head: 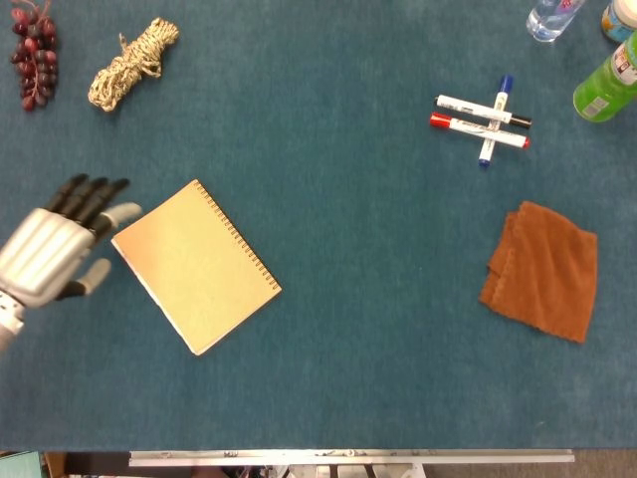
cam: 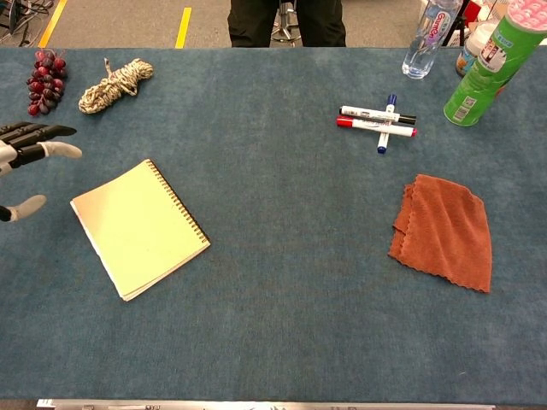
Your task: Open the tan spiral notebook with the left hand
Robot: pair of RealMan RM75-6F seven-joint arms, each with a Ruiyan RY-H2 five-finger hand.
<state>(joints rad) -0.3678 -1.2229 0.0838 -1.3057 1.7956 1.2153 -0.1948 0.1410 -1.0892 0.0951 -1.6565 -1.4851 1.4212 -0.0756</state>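
The tan spiral notebook [head: 196,266] [cam: 139,228] lies closed and flat on the blue table, turned at an angle with its spiral binding along the upper right edge. My left hand [head: 55,247] [cam: 27,162] hovers just left of the notebook's left corner, fingers spread apart and holding nothing. Its fingertips [head: 123,211] come close to the corner without plainly touching it. My right hand shows in neither view.
A bundle of rope [head: 132,63] and a bunch of dark grapes [head: 33,52] sit at the back left. Three markers [head: 483,119] lie at the back right, a brown cloth [head: 542,270] at the right, and bottles [head: 604,84] in the far right corner.
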